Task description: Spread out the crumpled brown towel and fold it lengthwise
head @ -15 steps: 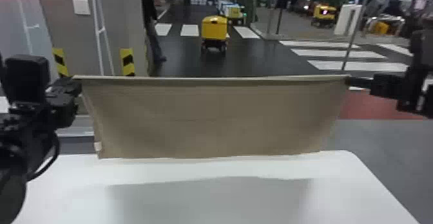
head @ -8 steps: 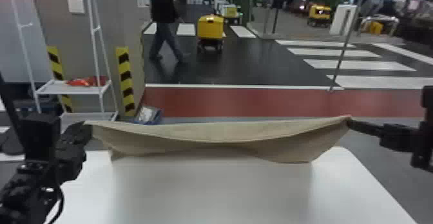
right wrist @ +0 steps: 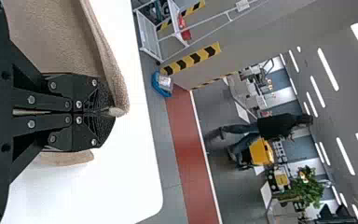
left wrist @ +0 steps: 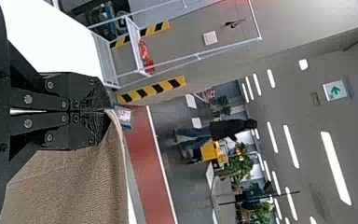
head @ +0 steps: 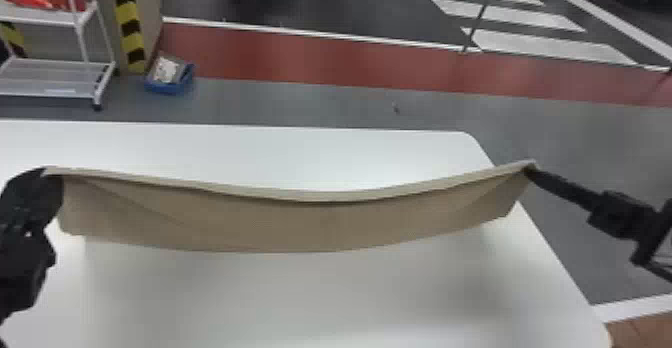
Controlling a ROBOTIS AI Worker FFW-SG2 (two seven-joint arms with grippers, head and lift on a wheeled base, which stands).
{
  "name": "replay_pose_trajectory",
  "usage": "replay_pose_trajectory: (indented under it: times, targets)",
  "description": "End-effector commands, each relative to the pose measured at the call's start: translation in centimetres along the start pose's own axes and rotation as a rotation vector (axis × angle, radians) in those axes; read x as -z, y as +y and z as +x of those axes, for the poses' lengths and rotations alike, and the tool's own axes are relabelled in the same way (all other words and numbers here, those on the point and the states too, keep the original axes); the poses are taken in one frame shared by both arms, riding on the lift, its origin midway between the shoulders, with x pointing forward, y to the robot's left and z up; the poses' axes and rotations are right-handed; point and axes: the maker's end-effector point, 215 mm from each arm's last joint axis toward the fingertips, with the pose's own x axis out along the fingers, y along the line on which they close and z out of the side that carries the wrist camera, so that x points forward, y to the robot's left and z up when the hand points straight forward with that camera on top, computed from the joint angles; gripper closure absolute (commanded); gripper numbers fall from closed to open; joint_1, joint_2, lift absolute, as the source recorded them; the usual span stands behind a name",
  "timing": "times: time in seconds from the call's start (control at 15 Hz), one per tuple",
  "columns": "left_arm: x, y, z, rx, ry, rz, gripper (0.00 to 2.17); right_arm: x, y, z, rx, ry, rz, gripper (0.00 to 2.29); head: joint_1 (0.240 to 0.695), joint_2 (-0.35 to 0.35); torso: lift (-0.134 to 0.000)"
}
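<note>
In the head view my left gripper (head: 50, 177) holds one upper corner of the brown towel (head: 300, 227), and my right gripper (head: 531, 170) holds the other. Between them the towel hangs spread wide above the white table, its top edge sagging in the middle. The left wrist view has the left gripper (left wrist: 106, 111) shut on the corner of the towel (left wrist: 74, 186). Closed fingers of the right gripper (right wrist: 109, 112) pinch the towel's rolled edge (right wrist: 114, 84) in the right wrist view.
Beneath the towel lies the white table (head: 300, 297), its rounded far right corner beyond the cloth. Behind the table, on the floor, are a white shelf rack (head: 55, 77) and a blue bin (head: 170, 88).
The head view has tilted downward, showing more table and floor. Both grippers and the towel now appear lower against the table, and its top edge, straight a second ago, now sags.
</note>
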Motion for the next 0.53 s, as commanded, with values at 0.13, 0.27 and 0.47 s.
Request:
replay_pose_trajectory:
  times: [0.13, 0.27, 0.47]
  targets:
    - [3.8, -1.4, -2.8, 0.01, 0.089, 0.035, 1.42, 2.9, -3.2, -6.0, 0.055, 0.017, 0.01, 1.6, 0.695, -0.32, -0.124]
    - [4.4, -2.1, -3.8, 0.015, 0.105, 0.052, 1.42, 3.5, -3.8, -7.1, 0.066, 0.014, 0.016, 1.6, 0.695, -0.35, -0.124]
    - [5.2, -2.4, -5.3, 0.016, 0.145, 0.088, 1.42, 3.9, -4.0, -8.3, 0.063, 0.002, 0.016, 1.6, 0.695, -0.35, -0.124]
